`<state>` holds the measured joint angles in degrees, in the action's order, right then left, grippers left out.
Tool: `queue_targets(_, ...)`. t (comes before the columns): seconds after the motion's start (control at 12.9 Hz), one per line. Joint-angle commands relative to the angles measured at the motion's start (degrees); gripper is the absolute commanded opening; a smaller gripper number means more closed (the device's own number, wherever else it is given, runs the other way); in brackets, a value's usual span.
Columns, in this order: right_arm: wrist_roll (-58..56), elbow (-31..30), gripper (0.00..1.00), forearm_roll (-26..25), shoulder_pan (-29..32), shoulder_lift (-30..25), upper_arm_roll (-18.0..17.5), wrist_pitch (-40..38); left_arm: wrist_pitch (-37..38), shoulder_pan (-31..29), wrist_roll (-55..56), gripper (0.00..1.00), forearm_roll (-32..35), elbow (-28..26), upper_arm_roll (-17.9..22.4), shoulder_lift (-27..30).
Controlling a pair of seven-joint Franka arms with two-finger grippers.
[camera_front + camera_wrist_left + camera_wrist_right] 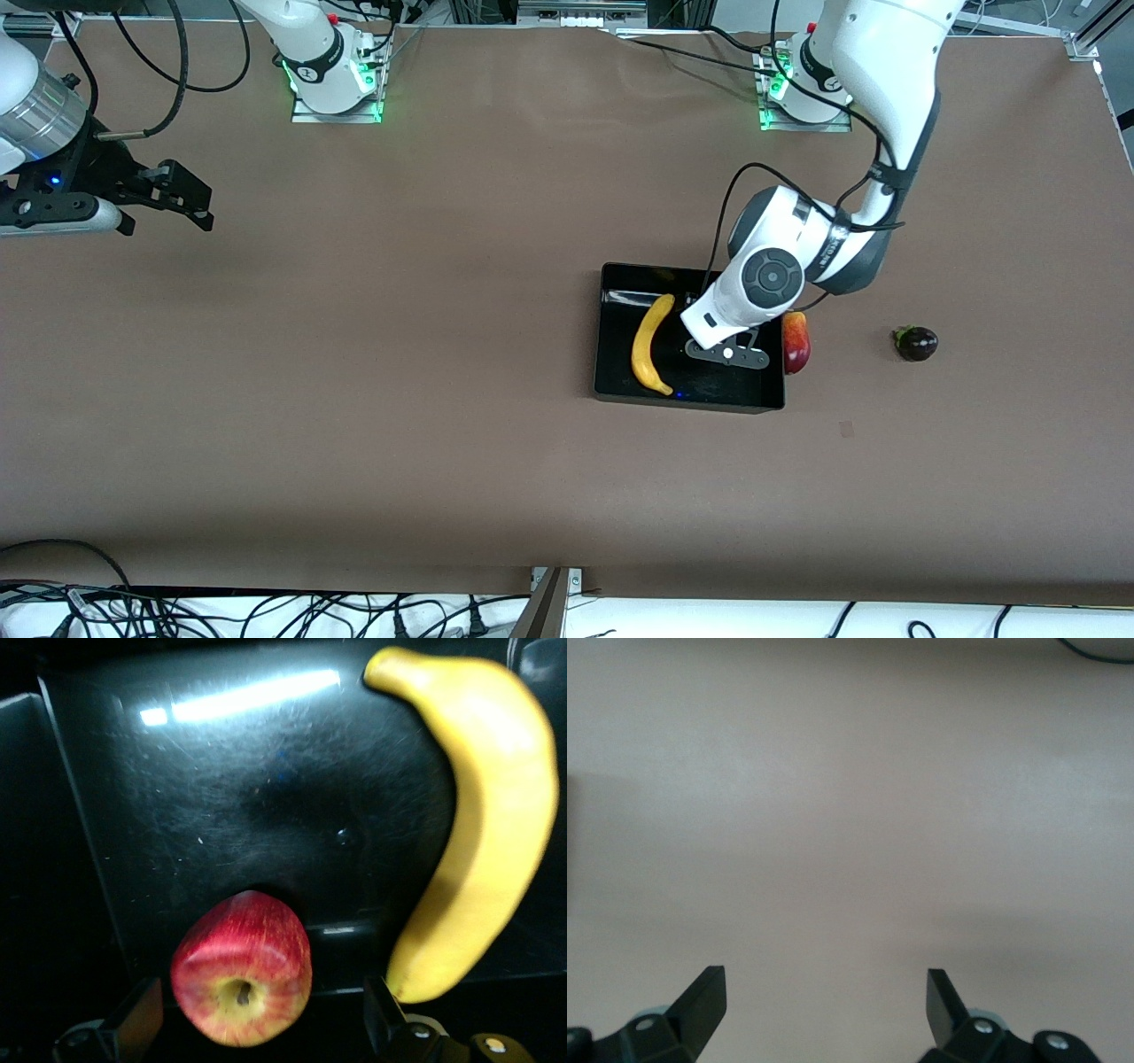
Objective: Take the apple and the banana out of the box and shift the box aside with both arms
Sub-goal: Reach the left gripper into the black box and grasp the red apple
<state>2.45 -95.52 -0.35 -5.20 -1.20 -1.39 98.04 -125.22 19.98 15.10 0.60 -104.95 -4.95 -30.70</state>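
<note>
While the right gripper (182,197) waits open over bare table well away from the box (611,354), the left gripper (257,1028) hangs open over the apple (796,344), just inside the box wall; the banana (651,346) lies inside.

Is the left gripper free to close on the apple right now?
Probably yes: the left gripper hangs open over the box, its fingers either side of the apple, with the banana lying clear.
</note>
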Motion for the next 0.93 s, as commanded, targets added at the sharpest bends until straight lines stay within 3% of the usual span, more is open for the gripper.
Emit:
queue_targets(0.0, -0.5, 0.8, 1.00, -0.3, 0.2, 1.2, -0.3, 1.4, -3.7, 0.2, 0.5, 1.00, 3.5, -3.3, 0.6, 1.6)
queue_targets(0.31, -0.4, 0.9, 1.00, -0.2, -0.1, 1.5, -0.6, 2.4, -5.8, 0.1, 0.5, 1.00, 3.9, -5.5, 0.5, 0.8)
queue_targets(0.39, -0.4, 0.8, 1.00, -0.3, -0.2, 1.5, -0.6, 2.4, -5.8, 0.2, 0.5, 0.94, 3.9, -5.4, 0.5, 0.2)
queue_targets(0.54, -0.5, 0.8, 1.00, -0.3, -0.2, 1.5, -0.6, 2.2, -5.4, 0.0, 0.5, 0.41, 3.9, -5.2, 0.5, -0.1)
queue_targets(0.62, -0.4, 0.8, 1.00, -0.3, -0.2, 1.5, -0.6, 1.8, -5.2, -0.2, 0.4, 0.24, 3.9, -4.9, 0.5, 0.3)
queue_targets(0.7, -0.3, 0.8, 1.00, -0.3, -0.2, 1.4, -0.6, 1.6, -4.8, -0.4, 0.4, 0.18, 3.6, -4.7, 0.5, 0.8)
queue_targets(0.85, -0.5, 0.8, 1.00, -0.2, -0.2, 1.4, -0.6, 1.5, -0.8, -0.6, 0.3, 0.16, 3.0, -1.9, 0.5, 2.8)
